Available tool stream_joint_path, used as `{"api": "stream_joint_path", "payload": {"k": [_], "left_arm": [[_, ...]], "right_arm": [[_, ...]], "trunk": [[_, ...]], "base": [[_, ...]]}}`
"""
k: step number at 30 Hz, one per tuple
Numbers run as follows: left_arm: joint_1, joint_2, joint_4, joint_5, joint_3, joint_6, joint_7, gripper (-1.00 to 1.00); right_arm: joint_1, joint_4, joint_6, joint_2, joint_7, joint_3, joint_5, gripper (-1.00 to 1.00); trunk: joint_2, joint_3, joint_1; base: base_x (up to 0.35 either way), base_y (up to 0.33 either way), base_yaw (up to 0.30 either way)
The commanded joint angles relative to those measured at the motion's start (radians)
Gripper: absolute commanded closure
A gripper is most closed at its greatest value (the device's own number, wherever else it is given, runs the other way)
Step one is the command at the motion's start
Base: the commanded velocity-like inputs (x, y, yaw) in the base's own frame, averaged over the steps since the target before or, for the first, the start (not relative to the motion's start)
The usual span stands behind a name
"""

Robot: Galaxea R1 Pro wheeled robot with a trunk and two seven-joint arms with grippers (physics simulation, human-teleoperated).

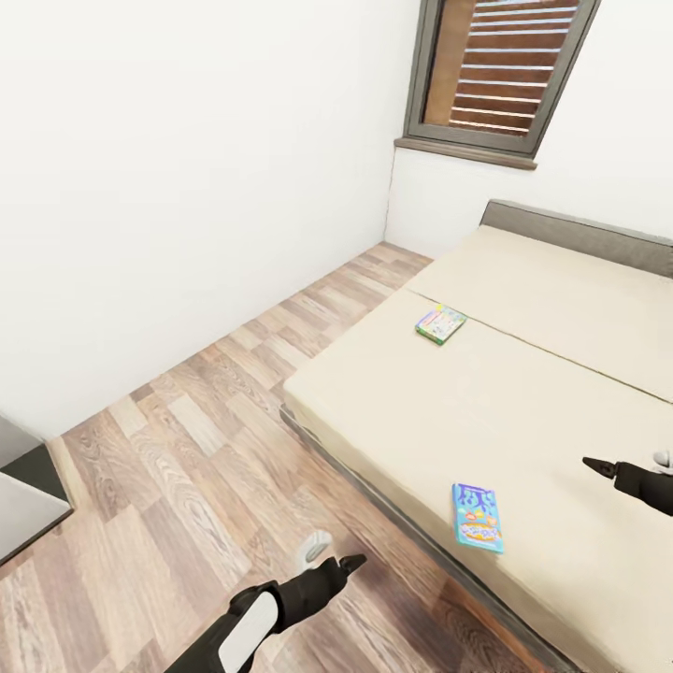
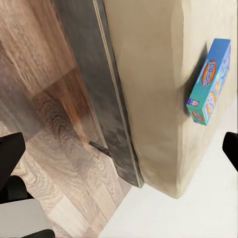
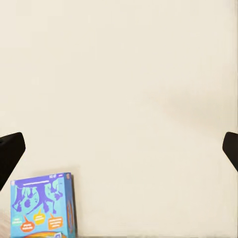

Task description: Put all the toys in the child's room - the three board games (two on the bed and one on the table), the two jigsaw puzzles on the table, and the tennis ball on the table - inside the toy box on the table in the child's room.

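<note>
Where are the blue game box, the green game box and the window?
blue game box (image 1: 478, 516), head view, middle of its lid
green game box (image 1: 440, 323), head view, centre of its top face
window (image 1: 503, 67), head view, on its slatted blind

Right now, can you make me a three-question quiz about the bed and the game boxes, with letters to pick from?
1. Where is the blue game box?
A. on the floor
B. on the bed, near its front edge
C. on the window sill

2. How many game boxes lie on the bed?
A. two
B. four
C. none

3. What is the right tool doing?
A. gripping the blue box
B. pressing the floor
C. hanging open above the bed, holding nothing

Answers:
1 B, the blue box rests on the mattress by the edge.
2 A, the blue one and a green and white box farther back.
3 C, in the right wrist view its fingers stand apart with bare mattress between.
</note>
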Motion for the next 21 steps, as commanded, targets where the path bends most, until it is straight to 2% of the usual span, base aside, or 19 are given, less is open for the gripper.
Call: {"api": "stream_joint_path", "payload": {"k": [1,21], "left_arm": [[-0.001,0.0,0.0,0.007,-0.001,0.004,-0.001,-1.0],[0.001,0.002,0.006,0.003,-0.005,-0.072,-0.073,-1.0]], "right_arm": [[-0.001,-0.001,0.007,0.0,0.0,-0.001,-0.006,-1.0],[0.026,-0.029,0.012,0.007,0.0,0.001,-0.006,-1.0]], "trunk": [[0.0,-0.001,0.0],[0.0,-0.001,0.0]], "base": [[0.0,0.0,-0.096],[0.0,0.0,-0.028]]}}
